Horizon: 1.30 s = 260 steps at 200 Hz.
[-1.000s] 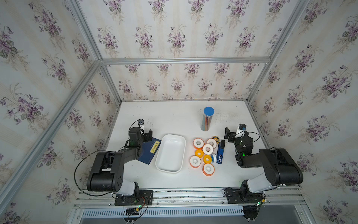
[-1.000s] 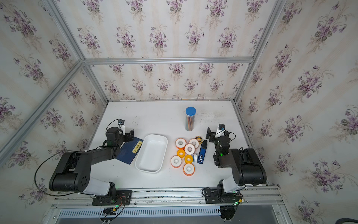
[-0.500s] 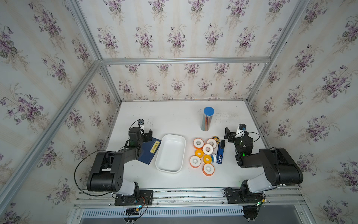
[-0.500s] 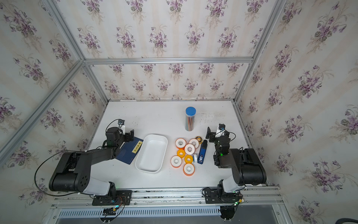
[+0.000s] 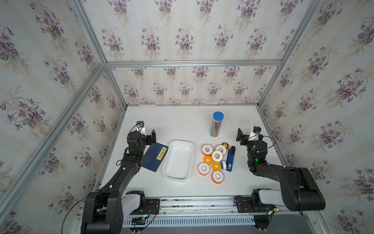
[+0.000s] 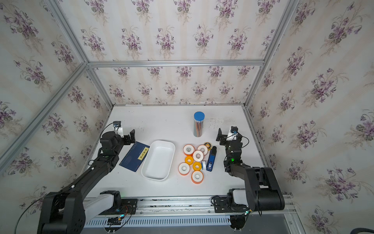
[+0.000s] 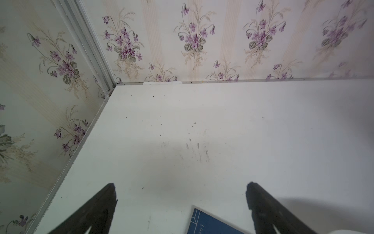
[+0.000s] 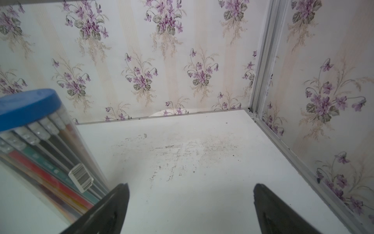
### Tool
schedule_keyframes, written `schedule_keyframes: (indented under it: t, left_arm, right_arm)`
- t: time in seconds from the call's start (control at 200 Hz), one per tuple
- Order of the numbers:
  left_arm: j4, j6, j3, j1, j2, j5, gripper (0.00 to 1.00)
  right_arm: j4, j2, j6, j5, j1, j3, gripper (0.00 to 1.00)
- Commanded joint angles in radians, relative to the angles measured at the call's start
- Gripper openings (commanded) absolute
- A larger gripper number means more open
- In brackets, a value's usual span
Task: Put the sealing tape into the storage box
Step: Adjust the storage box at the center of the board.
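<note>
The sealing tape lies as a cluster of rolls right of the box in both top views: white-faced orange-rimmed rolls (image 5: 217,155) (image 6: 198,155), small yellow rolls (image 5: 208,160), a blue-white roll (image 5: 223,164) and a black-yellow roll (image 5: 225,145). The storage box (image 5: 172,142) (image 6: 153,143), a shallow white tray, holds nothing. My left gripper (image 5: 147,135) (image 7: 181,187) is open over bare table behind the navy booklet, left of the box. My right gripper (image 5: 248,133) (image 8: 190,188) is open, behind and right of the rolls. Neither touches anything.
A navy booklet (image 5: 154,159) (image 7: 208,222) with a yellow label lies against the box's left side. A blue-and-black stapler-like bar (image 5: 230,159) lies right of the rolls. A blue-capped clear tube of pencils (image 5: 216,123) (image 8: 40,145) stands behind them. Flowered walls enclose the table.
</note>
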Motion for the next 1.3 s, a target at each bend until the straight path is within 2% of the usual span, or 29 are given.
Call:
schedule_keyframes:
  t: [0.0,0.06,0.125,0.235,0.34,0.39,0.495,0.55,0.585,0.674,0.779,0.969,1.129,1.154,1.239,1.294]
  left_arm:
    - [-0.172,-0.148,0.024,0.0,-0.117,0.053,1.0]
    - [-0.237,-0.248,0.036,-0.001,-0.191,0.051,1.0]
    - [-0.334,-0.341,0.065,0.0,-0.256,0.088,1.0]
    - [-0.529,-0.373,0.155,-0.001,-0.305,0.249,1.0]
    - [-0.792,-0.378,0.274,-0.001,-0.273,0.32,1.0]
    - [-0.875,-0.373,0.305,-0.001,-0.248,0.39,1.0]
    - [-0.994,-0.349,0.312,-0.007,-0.196,0.505,0.99]
    - [-1.012,-0.332,0.287,-0.021,-0.178,0.555,0.95]
    - [-1.023,-0.337,0.272,-0.044,-0.173,0.531,0.95]
    - [-1.006,-0.373,0.239,-0.157,-0.173,0.388,0.93]
    - [-0.995,-0.391,0.213,-0.251,-0.107,0.272,0.9]
    - [-0.934,-0.39,0.182,-0.298,0.022,0.242,0.75]
    - [-0.883,-0.387,0.196,-0.321,0.098,0.233,0.56]
    - [-0.879,-0.387,0.202,-0.329,0.113,0.227,0.5]
    - [-0.875,-0.387,0.219,-0.345,0.161,0.205,0.44]
    - [-0.865,-0.391,0.225,-0.347,0.192,0.201,0.35]
  right_arm:
    - [-0.262,-0.102,0.118,-0.007,0.003,0.054,1.0]
    - [-0.399,-0.166,0.178,-0.048,0.003,0.093,1.0]
    - [-0.548,-0.237,0.257,-0.033,0.002,0.136,1.0]
    - [-0.732,-0.369,0.306,-0.027,0.002,0.153,1.0]
    - [-0.905,-0.478,0.371,-0.054,0.003,0.162,0.99]
    - [-0.973,-0.526,0.389,-0.077,0.002,0.157,0.96]
    - [-1.073,-0.627,0.409,-0.114,0.003,0.121,0.91]
    - [-1.103,-0.689,0.421,-0.106,0.003,0.088,0.9]
    - [-1.113,-0.728,0.429,-0.102,0.003,0.066,0.89]
    - [-1.112,-0.817,0.444,-0.116,0.003,0.016,0.87]
    - [-1.108,-0.85,0.46,-0.099,0.003,-0.018,0.87]
    - [-1.099,-0.786,0.464,-0.11,0.003,-0.016,0.86]
    - [-1.08,-0.751,0.47,-0.127,0.003,-0.019,0.86]
    - [-1.08,-0.747,0.471,-0.127,0.003,-0.018,0.86]
    - [-1.076,-0.736,0.475,-0.127,0.003,-0.021,0.85]
    - [-1.074,-0.73,0.474,-0.133,0.003,-0.02,0.85]
